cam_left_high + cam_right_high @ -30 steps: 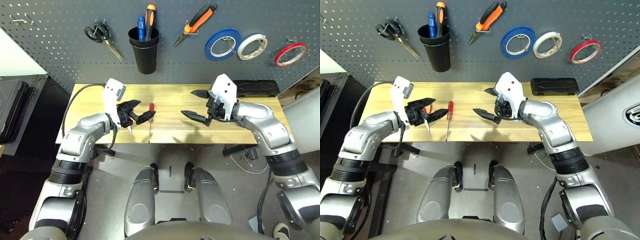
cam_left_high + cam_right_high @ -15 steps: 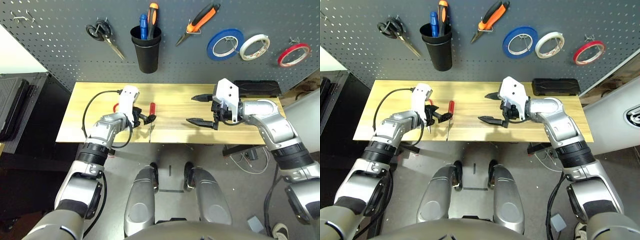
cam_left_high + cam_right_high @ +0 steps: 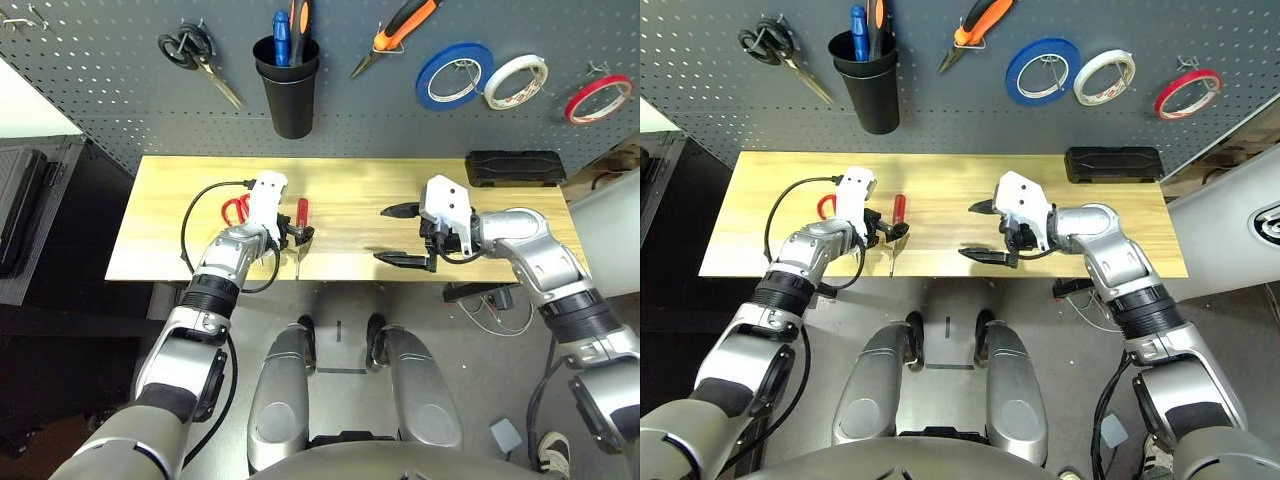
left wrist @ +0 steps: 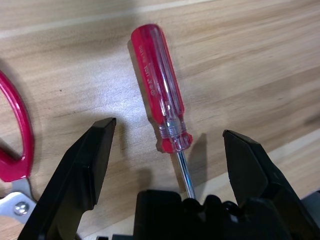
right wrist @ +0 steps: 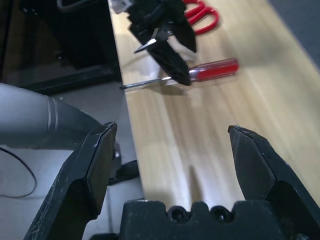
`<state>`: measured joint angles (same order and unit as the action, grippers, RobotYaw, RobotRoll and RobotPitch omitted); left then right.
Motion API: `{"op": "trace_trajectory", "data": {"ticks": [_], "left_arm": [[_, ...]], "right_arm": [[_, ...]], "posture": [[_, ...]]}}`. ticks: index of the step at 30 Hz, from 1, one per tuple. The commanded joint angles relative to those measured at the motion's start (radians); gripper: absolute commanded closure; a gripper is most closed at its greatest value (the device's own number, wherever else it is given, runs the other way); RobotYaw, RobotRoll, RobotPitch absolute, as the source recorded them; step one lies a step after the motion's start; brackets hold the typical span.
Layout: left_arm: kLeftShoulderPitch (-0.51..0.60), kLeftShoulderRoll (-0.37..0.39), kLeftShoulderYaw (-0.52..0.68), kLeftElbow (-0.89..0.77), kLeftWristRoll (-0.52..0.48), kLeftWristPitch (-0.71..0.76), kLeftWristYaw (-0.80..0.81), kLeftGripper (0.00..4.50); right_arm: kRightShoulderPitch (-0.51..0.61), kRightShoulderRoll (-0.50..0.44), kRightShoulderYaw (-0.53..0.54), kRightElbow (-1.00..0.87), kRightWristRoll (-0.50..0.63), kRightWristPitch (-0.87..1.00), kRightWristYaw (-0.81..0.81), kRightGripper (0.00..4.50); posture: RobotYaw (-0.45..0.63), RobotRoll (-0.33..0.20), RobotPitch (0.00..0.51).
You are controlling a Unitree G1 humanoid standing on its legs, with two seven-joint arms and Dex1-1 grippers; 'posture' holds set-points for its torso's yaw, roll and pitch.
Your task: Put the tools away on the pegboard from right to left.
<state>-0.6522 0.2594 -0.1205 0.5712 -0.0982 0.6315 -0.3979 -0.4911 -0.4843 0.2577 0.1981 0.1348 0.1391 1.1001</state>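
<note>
The slim red-handled screwdriver (image 3: 302, 212) lies on the wooden table (image 3: 350, 190), its shaft toward the front edge. My left gripper (image 3: 296, 238) is open, one finger on each side of the handle's lower end (image 4: 167, 120), not closed on it. The red-handled scissors (image 3: 236, 208) lie just left of it. My right gripper (image 3: 399, 236) hangs open and empty over the table's right half. On the pegboard (image 3: 120, 90) hang the red tape ring (image 3: 600, 97) at far right and the orange-and-black pliers (image 3: 400, 28).
Also on the pegboard are a blue tape roll (image 3: 455, 75), a white tape roll (image 3: 515, 80), black-handled scissors (image 3: 195, 55) and a black cup (image 3: 287, 95) holding two screwdrivers. A black box (image 3: 515, 167) sits at the table's back right.
My left gripper came down and rightward from beside the scissors, and its fingers now stand on either side of the screwdriver. The right gripper sank slightly toward the front edge. The camera view shifted.
</note>
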Motion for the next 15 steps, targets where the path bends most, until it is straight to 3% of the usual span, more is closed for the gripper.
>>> {"op": "trace_trajectory", "data": {"ticks": [1,4,7,15], "left_arm": [[-0.006,-0.024,0.019,0.046,0.011,0.012,0.03,0.0],[-0.033,-0.045,0.031,0.102,0.024,-0.008,0.067,0.0],[-0.054,-0.063,0.027,0.147,0.039,-0.034,0.082,0.64],[-0.077,-0.084,-0.014,0.177,0.089,-0.057,0.062,3.64]], "right_arm": [[0.023,0.009,0.02,0.013,-0.019,-0.017,-0.004,0.03],[0.026,0.017,0.025,0.014,-0.024,-0.02,-0.013,0.03],[0.03,0.018,0.023,0.01,-0.027,-0.018,-0.018,0.0],[0.037,-0.006,0.002,0.018,-0.033,-0.021,-0.032,0.0]], "posture": [[0.04,0.0,0.367],[0.04,0.0,0.367],[0.04,0.0,0.366],[0.04,0.0,0.352]]}}
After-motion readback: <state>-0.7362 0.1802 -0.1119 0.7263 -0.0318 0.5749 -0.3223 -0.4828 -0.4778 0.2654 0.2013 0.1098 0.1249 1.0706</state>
